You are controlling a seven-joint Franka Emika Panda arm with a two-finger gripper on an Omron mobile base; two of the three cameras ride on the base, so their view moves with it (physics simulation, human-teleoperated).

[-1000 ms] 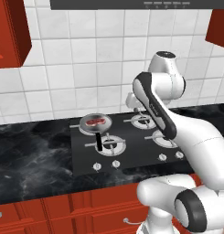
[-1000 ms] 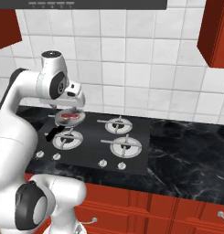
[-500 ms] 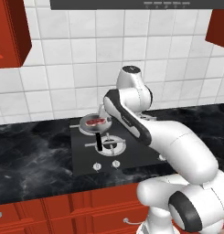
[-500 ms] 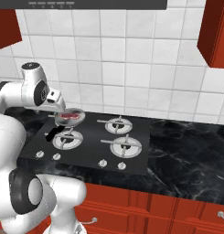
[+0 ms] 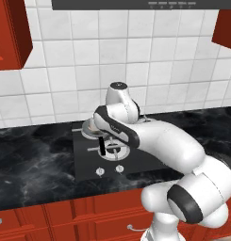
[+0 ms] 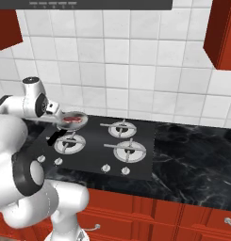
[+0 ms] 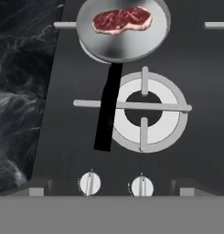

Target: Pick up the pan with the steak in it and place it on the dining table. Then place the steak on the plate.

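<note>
Two round control knobs sit nearest in the hand view, at the front edge of the dark stove top; in the right base view more knobs run along that same front edge. Just behind them lies the front left burner, a pale ring crossed by grey grate bars. The black handle of the pan reaches forward over the left side of this burner, its end stopping short of the knobs.

The pan itself rests on the rear left burner, a shallow grey round dish, and the steak lies flat inside it toward the far side, red with white marbling. In the right base view the pan and steak show on that same back corner of the stove, close under the arm's wrist.

The gripper hangs above the stove's left side looking down on pan and handle; its fingers stand wide apart and touch nothing.

The black marble counter spreads to both sides of the stove over red cabinets. Two more burners fill the right half of the stove. Behind everything rises a white tiled wall, with red wall cupboards at the upper corners.
</note>
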